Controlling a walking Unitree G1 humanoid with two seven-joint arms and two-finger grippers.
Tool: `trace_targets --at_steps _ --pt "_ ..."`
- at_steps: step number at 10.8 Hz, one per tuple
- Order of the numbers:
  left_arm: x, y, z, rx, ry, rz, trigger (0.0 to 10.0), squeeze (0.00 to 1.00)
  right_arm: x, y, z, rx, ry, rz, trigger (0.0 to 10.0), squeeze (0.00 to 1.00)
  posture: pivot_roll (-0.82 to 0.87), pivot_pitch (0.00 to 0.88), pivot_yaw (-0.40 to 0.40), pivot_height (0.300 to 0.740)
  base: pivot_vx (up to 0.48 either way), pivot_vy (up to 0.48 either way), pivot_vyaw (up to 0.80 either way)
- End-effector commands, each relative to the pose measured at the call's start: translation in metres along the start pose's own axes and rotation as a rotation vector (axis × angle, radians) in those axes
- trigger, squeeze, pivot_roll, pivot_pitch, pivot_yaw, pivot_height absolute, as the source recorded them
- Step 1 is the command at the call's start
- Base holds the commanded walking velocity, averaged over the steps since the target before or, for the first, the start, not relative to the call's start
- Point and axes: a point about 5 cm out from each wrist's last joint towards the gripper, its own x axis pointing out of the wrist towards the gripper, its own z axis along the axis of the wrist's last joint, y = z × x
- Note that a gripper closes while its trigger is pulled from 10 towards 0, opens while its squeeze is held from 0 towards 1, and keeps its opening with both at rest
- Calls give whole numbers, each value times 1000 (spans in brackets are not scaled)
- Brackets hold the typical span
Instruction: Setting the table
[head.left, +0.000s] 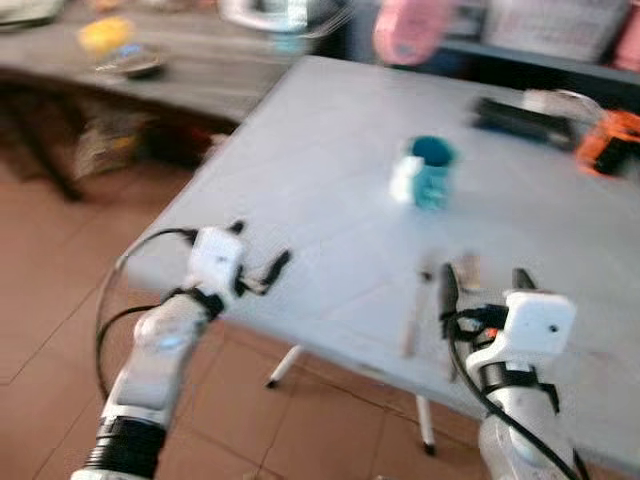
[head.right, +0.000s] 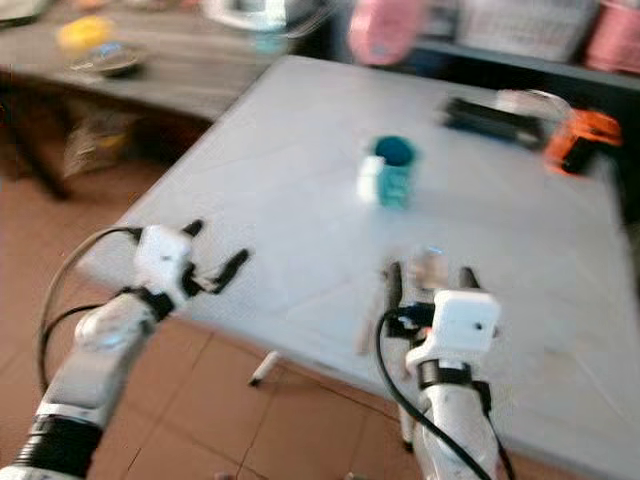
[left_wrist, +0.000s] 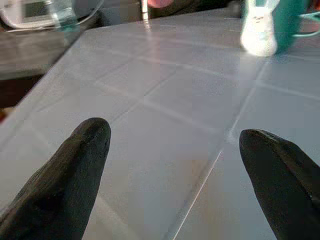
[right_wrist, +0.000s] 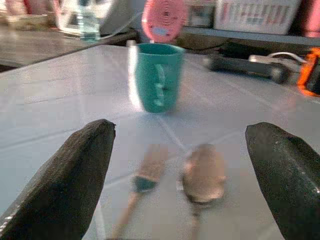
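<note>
Our right gripper (right_wrist: 182, 165), jaws wide, sits low in the frame facing the wooden-handled fork (right_wrist: 142, 182) and metal spoon (right_wrist: 202, 177) lying side by side on the pale grey counter (head.left: 300, 200), probably lining up a pick. The teal mug (head.left: 432, 172) stands mid-frame; our left gripper (left_wrist: 175, 170), jaws wide and empty, waits lower left.

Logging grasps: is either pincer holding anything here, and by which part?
Nothing held. Left pincer and right pincer are both open; fork and spoon lie on the table.

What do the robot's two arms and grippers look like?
Both arms are silver with black bands. Each wrist carries a white boxy block and a looping black cable. The left gripper and right gripper each have two long black fingers with rounded tips.
</note>
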Motion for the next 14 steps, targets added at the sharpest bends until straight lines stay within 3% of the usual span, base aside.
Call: trace_targets --at_steps 1,2,4,5,6,10,12,14 --pt "1 -6 -5 -15 40 -75 10000 0 0 2 0 3 12 17 10000 0 71 149 8 740 0 0 0" --pt "-1 -9 -6 -15 79 -186 10000 0 3 8 -2 31 41 38 10000 0 73 150 7 740 0 0 0" --pt "-6 -5 -3 -22 68 -247 10000 0 7 13 -7 128 98 17 10000 0 79 155 8 740 0 0 0" --pt "-10 -13 -6 -39 93 -350 10000 0 9 17 -11 200 138 3 10000 0 79 155 8 740 0 0 0" --pt "-11 -20 -5 -37 95 -419 10000 0 12 21 -16 204 179 4 10000 0 76 156 14 740 0 0 0" --pt "-8 -28 -3 -49 91 -469 10000 0 27 32 -24 302 289 18 10000 0 67 167 16 740 0 0 0" --pt "-8 -31 -3 -59 94 -480 10000 0 27 40 -29 365 378 11 10000 0 65 175 17 740 0 0 0" --pt "-9 -34 -5 -66 107 -504 10000 0 25 40 -27 362 453 -18 10000 0 57 194 28 740 0 0 0"
